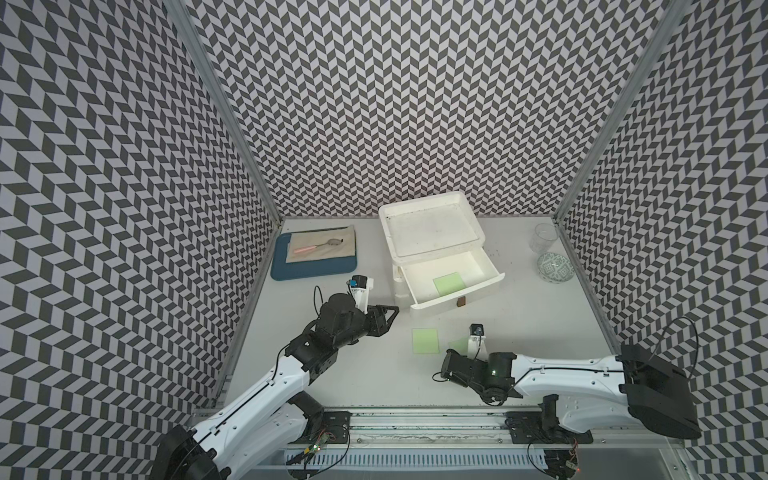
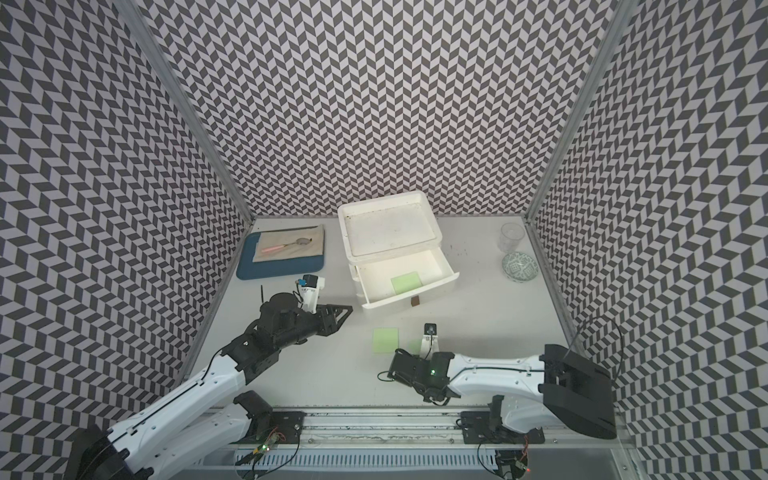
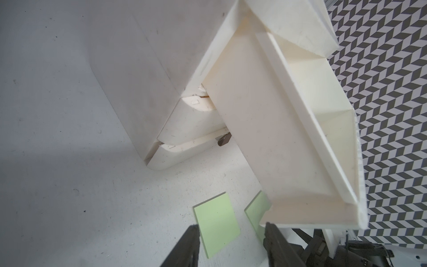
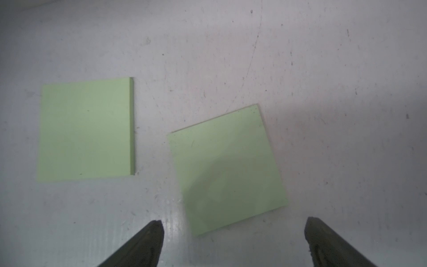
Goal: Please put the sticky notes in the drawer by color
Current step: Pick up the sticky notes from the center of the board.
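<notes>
Blue tray [image 1: 291, 272]: on the counter [image 1: 353, 374], beyond the Left hand on its outer side; it carries a beige cloth [image 1: 332, 253] and a pink-handled spoon [image 1: 318, 247].
Left hand [image 1: 392, 311] [image 3: 231, 225]: released, fingers parted, nothing between them; tips point at the Drawer unit.
Drawer unit [image 1: 386, 216]: white, just ahead of the Left hand; its top drawer [image 1: 457, 297] is pulled out, and the two below are closed.
Stowed note [image 1: 449, 284]: light green, flat on the top drawer's floor.
Counter notes: two light green squares, flat and apart, between the hands; one [image 1: 425, 340] [image 4: 86, 129] lies ahead and to the side of the Right hand, the other [image 1: 458, 345] [image 4: 227, 168] just ahead of its fingertips.
Right hand [image 1: 444, 365] [image 4: 234, 221]: released, fingers spread wide, empty, low over the counter.
Glass [image 1: 544, 237], patterned bowl [image 1: 555, 268]: well beyond the Right hand, side by side.
</notes>
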You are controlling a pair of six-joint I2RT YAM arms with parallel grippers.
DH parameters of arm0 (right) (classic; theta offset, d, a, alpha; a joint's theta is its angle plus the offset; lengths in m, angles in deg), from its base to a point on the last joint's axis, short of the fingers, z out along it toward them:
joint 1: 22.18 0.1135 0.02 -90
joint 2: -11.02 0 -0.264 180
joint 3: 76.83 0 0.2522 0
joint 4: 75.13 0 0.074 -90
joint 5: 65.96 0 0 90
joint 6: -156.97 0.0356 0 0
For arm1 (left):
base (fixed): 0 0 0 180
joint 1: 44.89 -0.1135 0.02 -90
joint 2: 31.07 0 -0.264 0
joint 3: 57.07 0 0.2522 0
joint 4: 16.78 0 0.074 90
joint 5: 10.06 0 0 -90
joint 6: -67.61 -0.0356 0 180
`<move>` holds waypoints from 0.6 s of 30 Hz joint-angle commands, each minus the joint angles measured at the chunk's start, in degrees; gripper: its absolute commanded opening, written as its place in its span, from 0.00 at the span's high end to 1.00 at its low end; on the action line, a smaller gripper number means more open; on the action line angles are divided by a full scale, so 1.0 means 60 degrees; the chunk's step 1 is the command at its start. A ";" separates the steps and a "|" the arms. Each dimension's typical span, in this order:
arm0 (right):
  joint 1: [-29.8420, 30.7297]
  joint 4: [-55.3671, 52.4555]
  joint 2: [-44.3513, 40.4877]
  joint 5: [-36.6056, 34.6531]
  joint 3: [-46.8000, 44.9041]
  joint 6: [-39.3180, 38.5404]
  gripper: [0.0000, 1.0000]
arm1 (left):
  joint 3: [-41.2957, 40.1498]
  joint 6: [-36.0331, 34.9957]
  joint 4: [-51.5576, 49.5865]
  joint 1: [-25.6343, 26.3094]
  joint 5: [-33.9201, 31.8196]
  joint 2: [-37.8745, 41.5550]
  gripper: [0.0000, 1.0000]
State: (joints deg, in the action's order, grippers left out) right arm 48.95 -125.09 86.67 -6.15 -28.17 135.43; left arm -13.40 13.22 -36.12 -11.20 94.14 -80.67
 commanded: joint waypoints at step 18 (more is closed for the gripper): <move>-0.1699 0.1669 0.0819 0.1845 -0.0191 -0.3248 0.00 | 0.0185 0.0066 0.0121 -0.0080 0.0005 0.0123 0.50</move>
State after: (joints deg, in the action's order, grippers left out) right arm 38.77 -116.50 89.30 2.44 -30.23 118.41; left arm -13.40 13.33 -36.17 -11.20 94.18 -79.51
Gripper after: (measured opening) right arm 0.996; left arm 0.499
